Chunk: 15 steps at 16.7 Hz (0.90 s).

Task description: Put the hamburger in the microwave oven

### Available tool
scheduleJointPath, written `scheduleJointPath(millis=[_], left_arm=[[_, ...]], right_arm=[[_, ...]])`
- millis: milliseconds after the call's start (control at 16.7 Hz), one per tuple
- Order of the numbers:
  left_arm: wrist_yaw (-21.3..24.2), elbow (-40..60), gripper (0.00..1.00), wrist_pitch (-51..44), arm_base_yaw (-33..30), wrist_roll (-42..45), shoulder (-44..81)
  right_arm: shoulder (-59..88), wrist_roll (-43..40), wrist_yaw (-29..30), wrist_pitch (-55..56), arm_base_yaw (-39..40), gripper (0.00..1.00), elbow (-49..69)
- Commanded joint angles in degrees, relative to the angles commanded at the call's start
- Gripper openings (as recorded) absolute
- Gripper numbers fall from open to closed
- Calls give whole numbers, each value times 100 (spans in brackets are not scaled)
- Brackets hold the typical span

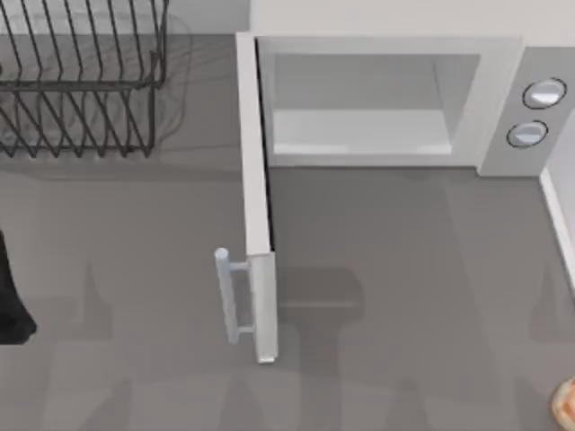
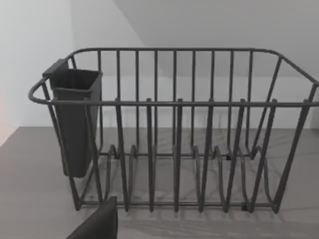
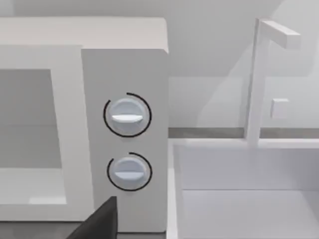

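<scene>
Hamburger [image 1: 566, 404] at the table's right front edge, unheld; microwave oven [image 1: 386, 99] at the back, door [image 1: 256, 206] swung wide. Finger state of both grippers cannot be told. Risk: a careless reach nudges the hamburger off the edge.

The microwave oven [image 1: 503, 99] is a large white box standing at the back of the table, toward the right. Its side-hinged door [image 1: 256, 206] is swung fully open, pointing forward from the left edge of the pale grey cavity [image 1: 359, 108], with a silver bar handle [image 1: 229, 296] on its outer face. Two round silver knobs [image 3: 127, 115] sit one above the other on the right panel. The hamburger [image 1: 566, 401], orange-tan with pale patches, lies at the table's front right edge, well apart from the oven.
</scene>
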Motion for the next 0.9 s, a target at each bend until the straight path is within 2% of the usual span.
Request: scheduleJointPath(millis=[180, 420, 900], left_arm=[[0, 0, 100, 0, 0, 0, 0], [0, 0, 100, 0, 0, 0, 0], [0, 0, 100, 0, 0, 0, 0]], right_arm=[[73, -59, 2, -71, 16, 100, 55], [940, -677, 5, -842, 203, 100, 637], [4734, -2797, -12, -3628, 864, 100, 2561]])
